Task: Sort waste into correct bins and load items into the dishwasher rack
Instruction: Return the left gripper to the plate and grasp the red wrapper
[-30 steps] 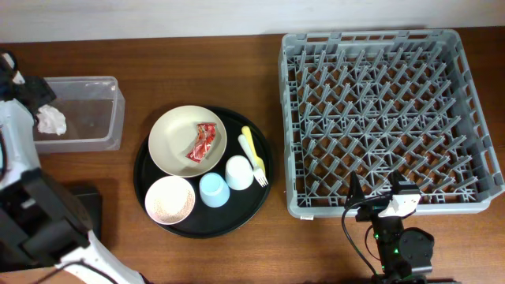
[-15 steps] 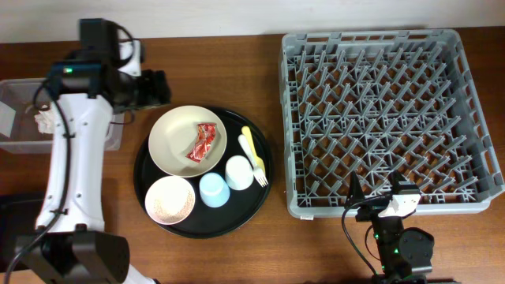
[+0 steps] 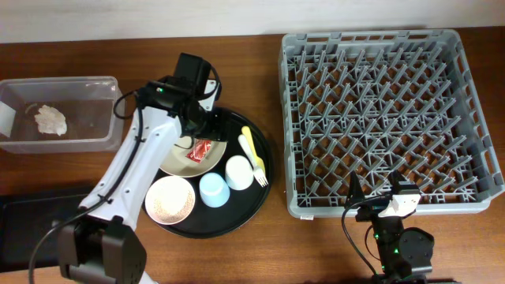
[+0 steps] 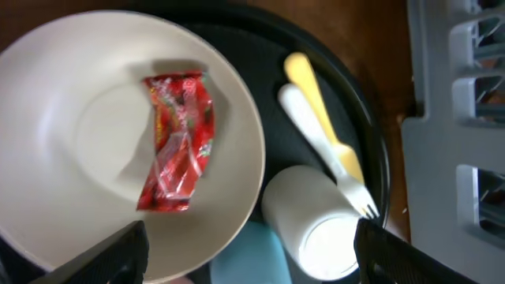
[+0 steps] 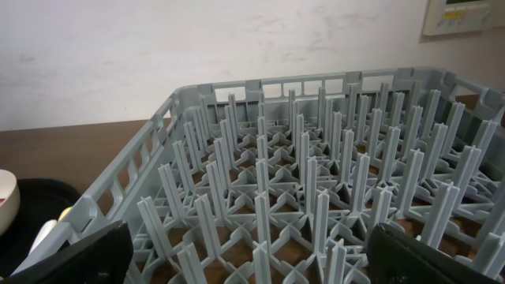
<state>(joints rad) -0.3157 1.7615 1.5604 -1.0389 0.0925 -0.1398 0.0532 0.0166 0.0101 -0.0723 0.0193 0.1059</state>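
Observation:
A crumpled red wrapper (image 4: 180, 142) (image 3: 199, 148) lies on the cream plate (image 4: 79, 126) (image 3: 215, 158). My left gripper (image 4: 248, 244) (image 3: 207, 130) hovers open just above the plate, and nothing is between its fingers. Beside the plate on the round black tray (image 3: 260, 197) are a white fork, a yellow utensil (image 4: 327, 134) (image 3: 252, 154), a white cup (image 4: 316, 225) (image 3: 239, 172), a light blue cup (image 3: 212, 189) and a pink bowl (image 3: 170, 199). A white tissue (image 3: 50, 120) rests in the clear tub (image 3: 110, 118). My right gripper (image 5: 248, 248) (image 3: 377, 197) stands open at the grey rack's (image 3: 288, 118) (image 5: 316, 197) front edge.
A shallow black bin (image 3: 31, 217) lies at the lower left, partly under my left arm's base. The rack's side wall (image 4: 458, 118) stands close to the tray's right rim. Bare wood shows between tub and tray.
My left arm has swung right, from over the clear tub to above the plate. The tissue stays in the tub. The right arm has not moved.

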